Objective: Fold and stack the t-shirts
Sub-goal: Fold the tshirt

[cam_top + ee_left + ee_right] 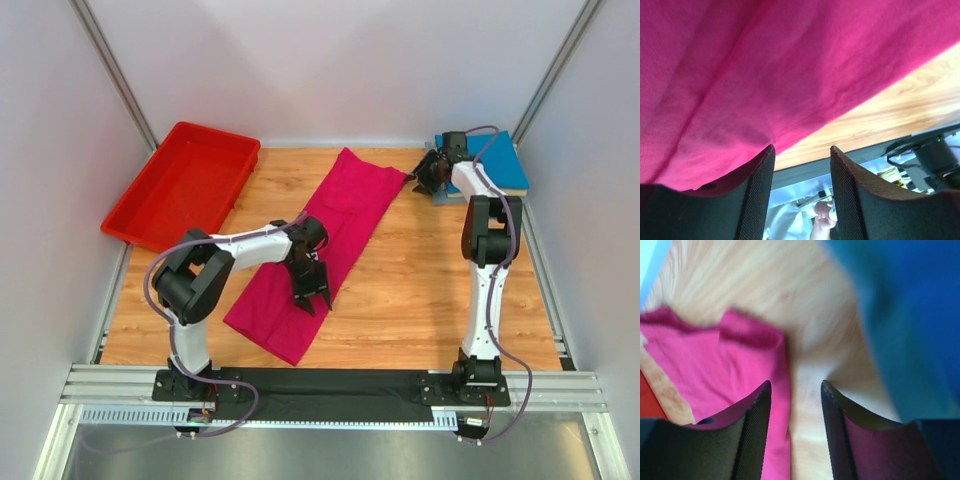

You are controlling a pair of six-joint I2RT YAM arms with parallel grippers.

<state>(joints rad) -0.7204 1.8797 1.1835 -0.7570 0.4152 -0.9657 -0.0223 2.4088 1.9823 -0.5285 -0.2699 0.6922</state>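
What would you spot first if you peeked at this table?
The long pink shirt catches the eye first, lying slantwise across the middle of the wooden table, with the left hand open over its near end. Next comes the bright red bin at the far left corner. The folded blue shirt is at the far right corner, beside the right hand.
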